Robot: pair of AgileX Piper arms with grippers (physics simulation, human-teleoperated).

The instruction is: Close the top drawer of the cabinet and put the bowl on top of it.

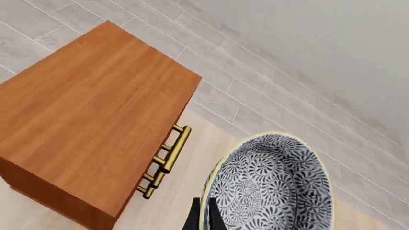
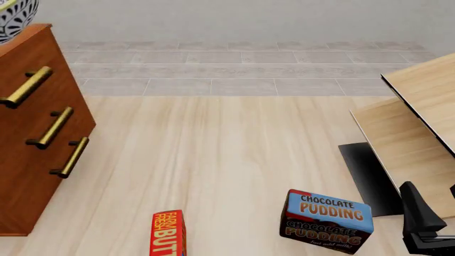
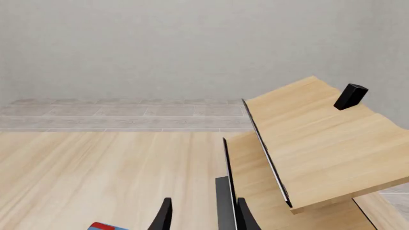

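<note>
The bowl (image 1: 271, 189), blue-grey floral with a thin yellowish rim, hangs in the air with my left gripper (image 1: 204, 218) shut on its rim. In the front view only a part of the bowl (image 2: 14, 18) shows in the far left corner, level with the cabinet's upper edge. The reddish-brown cabinet (image 1: 89, 115) stands beside it, and in the left wrist view the bowl is out past the handle side. The top drawer (image 2: 44, 80) looks flush with the two below, all brass handles in line. My right gripper (image 3: 204, 218) is open and empty at the near right.
A chocolate pudding box (image 2: 327, 221) and a red butter box (image 2: 168, 233) lie near the front. Pale wooden boards (image 2: 419, 117) on a black plate (image 2: 366, 178) stand tilted at the right, close to my right gripper. Grey tiles run along the back.
</note>
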